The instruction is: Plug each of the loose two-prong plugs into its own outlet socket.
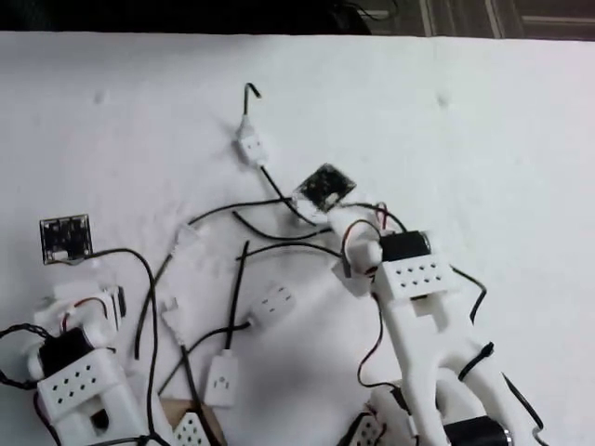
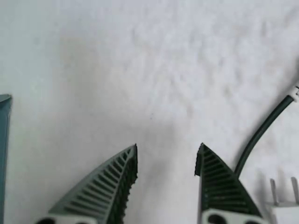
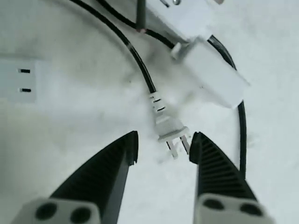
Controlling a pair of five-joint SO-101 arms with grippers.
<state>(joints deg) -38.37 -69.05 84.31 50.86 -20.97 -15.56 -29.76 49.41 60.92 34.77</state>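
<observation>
In the right wrist view my right gripper (image 3: 163,142) is open, low over the table. A white two-prong plug (image 3: 167,129) on a black cable lies between its fingertips, prongs toward the camera, nearer one finger. A white outlet socket (image 3: 18,85) with two slots lies off to one side, and a white block (image 3: 215,77) lies beyond the plug. My left gripper (image 2: 168,151) is open over bare tabletop, with another white plug (image 2: 282,198) and its dark cable (image 2: 261,135) beside one finger. From above, the right gripper (image 1: 339,228) is mid-table and the left gripper (image 1: 88,293) is near the front left.
White sockets (image 1: 274,302) (image 1: 223,376) (image 1: 251,144) and loose plugs (image 1: 186,237) lie among tangled black cables mid-table. A small dark circuit board (image 1: 325,186) sits just beyond the right gripper, another (image 1: 65,237) beyond the left. The table's far half holds a white socket with its dark cable.
</observation>
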